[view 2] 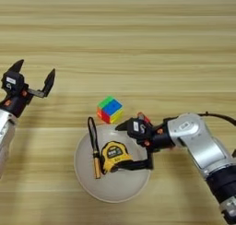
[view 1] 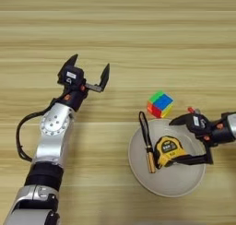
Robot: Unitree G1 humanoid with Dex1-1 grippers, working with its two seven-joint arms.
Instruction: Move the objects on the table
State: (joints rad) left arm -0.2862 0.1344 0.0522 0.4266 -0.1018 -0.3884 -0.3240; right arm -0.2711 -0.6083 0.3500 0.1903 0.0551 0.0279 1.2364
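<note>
A round beige plate [view 2: 81,173] lies on the wooden table [view 1: 138,30] and holds two of the objects. One is a yellow-black tape measure [view 2: 113,156]. The other is a thin dark tool with a tan wooden handle [view 2: 96,164], lying left of the tape measure. A multicolour puzzle cube [view 2: 109,109] stands on the table just beyond the plate's far rim. My right gripper [view 2: 117,147] reaches in from the right over the plate, open, one finger on each side of the tape measure. My left gripper [view 1: 89,72] hovers open over bare table at the left.
The left arm's silver forearm [view 1: 53,132] runs down to the lower left corner. The right arm [view 2: 203,145] comes in from the lower right. Bare wood stretches across the far half of the table.
</note>
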